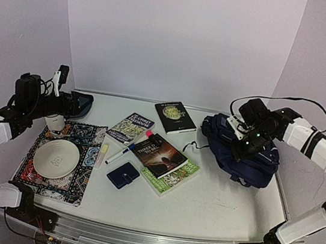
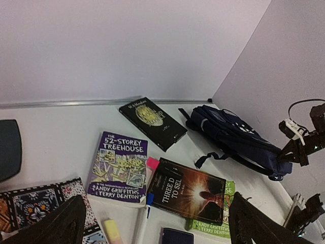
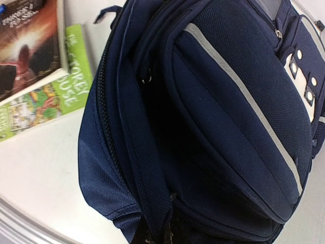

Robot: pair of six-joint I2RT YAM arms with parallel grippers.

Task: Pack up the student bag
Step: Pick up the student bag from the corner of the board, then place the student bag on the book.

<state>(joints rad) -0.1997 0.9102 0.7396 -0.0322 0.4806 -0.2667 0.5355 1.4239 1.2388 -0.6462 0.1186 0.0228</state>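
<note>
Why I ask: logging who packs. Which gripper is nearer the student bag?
Right. The right gripper is shut, directly over the student bag; the left gripper is open, far across the table.

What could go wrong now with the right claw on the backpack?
The right claw is shut against the student bag; if it pinches only thin fabric, it may slip or drag the whole bag. The bag lies near the table's right edge, so a pull that way might tip it off. Its loose strap reaches toward the stacked books and could snag them.
</note>
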